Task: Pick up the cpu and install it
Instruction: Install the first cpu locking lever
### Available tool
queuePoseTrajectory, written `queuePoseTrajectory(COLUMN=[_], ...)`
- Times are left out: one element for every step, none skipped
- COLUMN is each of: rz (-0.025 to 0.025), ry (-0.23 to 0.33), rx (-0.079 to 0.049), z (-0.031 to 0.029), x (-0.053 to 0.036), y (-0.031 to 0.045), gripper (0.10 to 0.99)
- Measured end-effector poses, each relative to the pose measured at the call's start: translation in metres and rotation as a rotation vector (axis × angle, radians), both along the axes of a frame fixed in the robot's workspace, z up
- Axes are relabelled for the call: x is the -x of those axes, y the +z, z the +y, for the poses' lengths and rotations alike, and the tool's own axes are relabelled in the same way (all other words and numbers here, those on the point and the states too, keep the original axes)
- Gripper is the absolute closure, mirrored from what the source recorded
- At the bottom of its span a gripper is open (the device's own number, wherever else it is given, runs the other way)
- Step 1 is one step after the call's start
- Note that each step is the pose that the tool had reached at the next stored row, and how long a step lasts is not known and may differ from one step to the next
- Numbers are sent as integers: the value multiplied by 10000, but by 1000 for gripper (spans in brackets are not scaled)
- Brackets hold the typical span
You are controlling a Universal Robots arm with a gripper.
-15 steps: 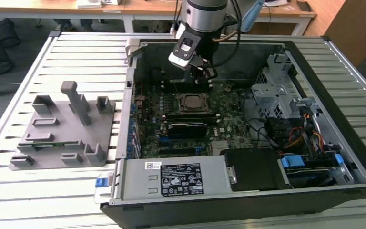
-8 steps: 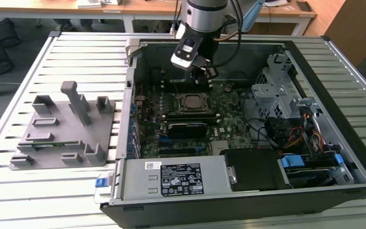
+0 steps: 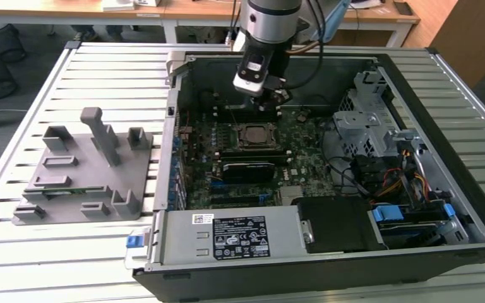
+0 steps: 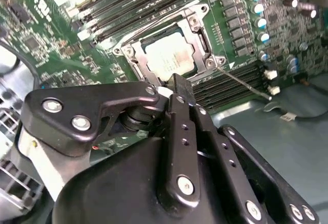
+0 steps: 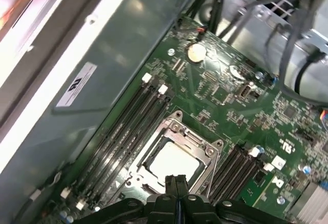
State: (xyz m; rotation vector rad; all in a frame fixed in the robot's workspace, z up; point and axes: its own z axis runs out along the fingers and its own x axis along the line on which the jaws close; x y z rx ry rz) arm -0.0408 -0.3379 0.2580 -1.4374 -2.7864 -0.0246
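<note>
The cpu [image 3: 254,134], a flat silvery square, lies inside the black-and-metal socket frame [image 3: 235,140] on the green motherboard of the open computer case. In both wrist views the cpu [image 4: 166,57] [image 5: 174,162] sits level within the frame [image 4: 202,39] [image 5: 177,126]. My gripper [image 3: 269,100] hangs just above the board, a little beyond the socket toward the case's far wall. Its two black fingers [image 4: 180,88] [image 5: 177,183] are pressed together with nothing between them, their tips close over the socket's edge.
Memory slots [image 5: 130,126] flank the socket on both sides. A power supply [image 3: 225,237] fills the case's near side, a metal drive cage [image 3: 365,120] and cables [image 3: 386,180] its right. A grey fixture tray [image 3: 83,183] with a green memory stick [image 3: 53,184] stands left of the case.
</note>
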Motion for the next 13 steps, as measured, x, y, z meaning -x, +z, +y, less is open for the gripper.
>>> queuePoseTrajectory(rz=[-1, -1, -1, 0, 0, 1, 0, -1, 0, -1, 0, -1, -1], ry=[178, 359, 539, 729, 910, 1088, 1275, 1454, 1621, 1754, 1857, 1934, 2024], rx=[0, 0, 0, 1, 1, 1, 1, 0, 0, 0, 0, 0, -1], z=[0, 0, 0, 0, 0, 0, 0, 0, 0, 0, 0, 0, 0], x=[0, 0, 0, 0, 0, 0, 0, 0, 0, 0, -2, -3, -5], y=[-2, -4, -6, -7, -8, -8, -9, -10, -10, -10, -10, -10, -10], gripper=[980, 980, 980, 980, 980, 980, 980, 980, 980, 980, 980, 980, 980])
